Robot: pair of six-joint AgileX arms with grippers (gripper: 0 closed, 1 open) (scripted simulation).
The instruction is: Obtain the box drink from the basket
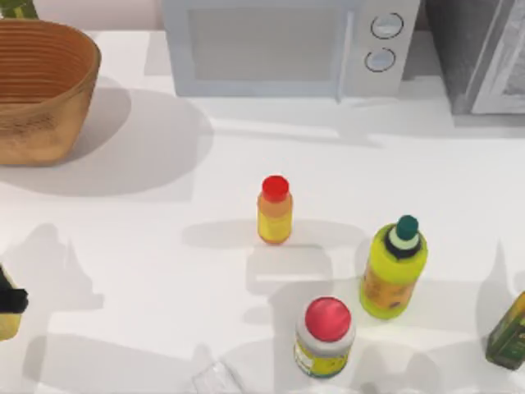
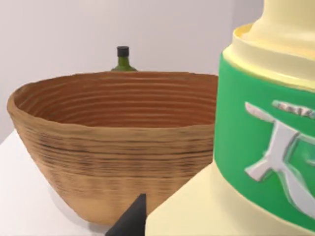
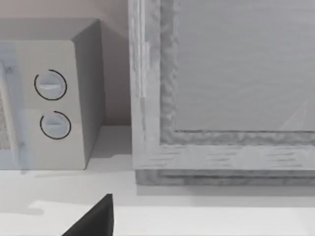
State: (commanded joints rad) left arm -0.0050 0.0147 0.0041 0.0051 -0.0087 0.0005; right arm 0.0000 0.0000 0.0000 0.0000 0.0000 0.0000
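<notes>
The box drink [image 2: 266,147] looms close in the left wrist view: pale cream-yellow with a green band and a white mark. It is outside the basket [image 2: 113,147], in front of its wall. My left gripper [image 1: 6,305] is at the table's left edge, shut on the box drink [image 1: 5,322], and one dark fingertip [image 2: 130,221] shows beside the drink's base. The round wicker basket [image 1: 41,90] stands at the back left; what I see of its inside is bare. My right gripper [image 3: 93,221] is parked, facing the microwave and a grey cabinet.
A small yellow-orange bottle with a red cap [image 1: 275,210] stands mid-table. A yellow-green bottle with a teal cap [image 1: 394,268] and a red-lidded jar [image 1: 326,337] stand front right, an olive bottle [image 1: 509,332] at the right edge. A microwave [image 1: 283,45] is at the back, a green bottle [image 2: 123,59] behind the basket.
</notes>
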